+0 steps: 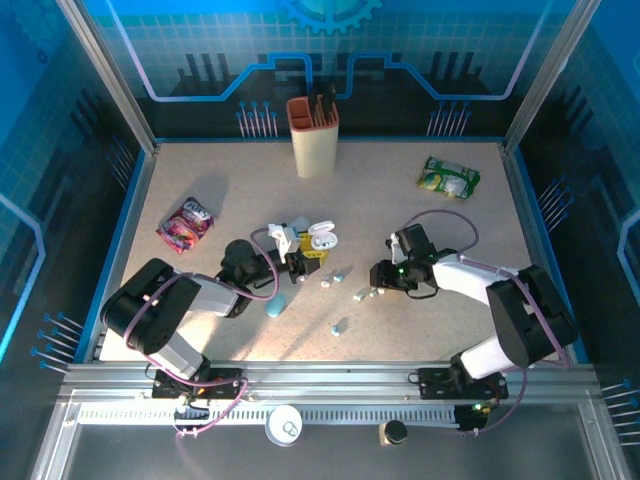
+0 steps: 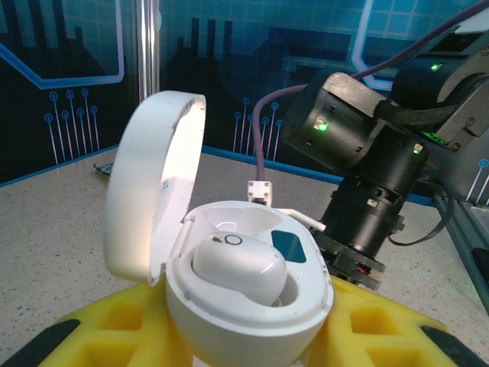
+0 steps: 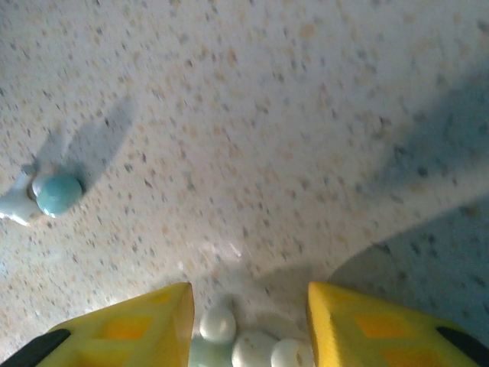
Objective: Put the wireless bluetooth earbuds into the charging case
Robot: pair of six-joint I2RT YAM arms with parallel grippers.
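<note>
A: Top view, please?
B: My left pincer (image 1: pixel 306 254) pinches the open white case (image 1: pixel 322 238) at mid-table. My right pincer (image 1: pixel 374 290) stands low over a cluster of buds (image 1: pixel 365 294), with other buds loose nearby. A blue case (image 1: pixel 277 305) lies nearer my bases
A: Left wrist?
B: My yellow fingers (image 2: pixel 114 325) clasp the case on both sides, lid (image 2: pixel 153 191) raised, one white bud (image 2: pixel 238 264) seated inside
A: Right wrist?
B: Fingers spread, the cluster between them on the table (image 3: pixel 267 115). One pale blue bud (image 3: pixel 55 193) lies apart, to the left
</note>
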